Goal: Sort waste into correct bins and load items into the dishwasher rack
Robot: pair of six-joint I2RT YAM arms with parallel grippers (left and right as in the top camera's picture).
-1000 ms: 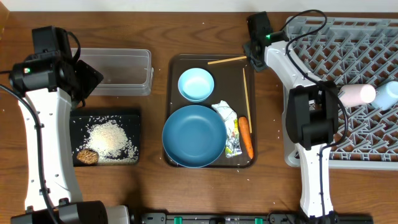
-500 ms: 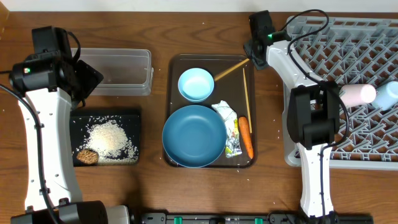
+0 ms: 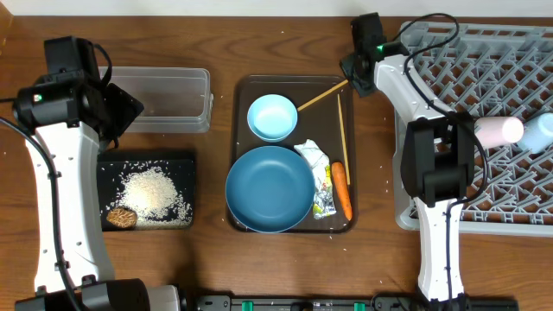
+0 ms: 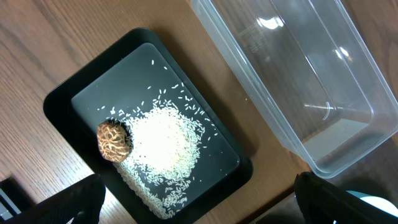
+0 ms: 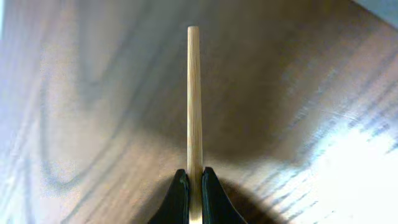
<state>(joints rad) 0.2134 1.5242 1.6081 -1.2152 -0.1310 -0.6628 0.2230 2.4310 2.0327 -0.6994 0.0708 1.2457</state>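
Note:
My right gripper (image 3: pixel 355 79) (image 5: pixel 194 186) is shut on one end of a wooden chopstick (image 3: pixel 321 95) (image 5: pixel 194 99), which slants down-left over the brown serving tray (image 3: pixel 239 86). A second chopstick (image 3: pixel 342 130) lies along the tray's right side. Also on the tray are the pale-blue bowl (image 3: pixel 272 117), the dark-blue plate (image 3: pixel 270 188), the crumpled wrapper (image 3: pixel 318 177) and the carrot (image 3: pixel 342 190). My left gripper (image 3: pixel 130 108) (image 4: pixel 199 208) hangs open and empty above the black tray (image 4: pixel 62 106), which holds rice (image 4: pixel 165 143) and a brown lump (image 4: pixel 114 140).
The clear tub (image 3: pixel 168 99) (image 4: pixel 298 81) stands behind the black tray (image 3: pixel 147 160) at the left. The grey dishwasher rack (image 3: pixel 484 52) fills the right side, with a whitish-pink cup (image 3: pixel 497 131) and a light-blue cup (image 3: pixel 540 130) in it.
My right gripper closed on the chopstick that lay flat across the tray's top edge. It then shifted slightly, and the chopstick now slants.

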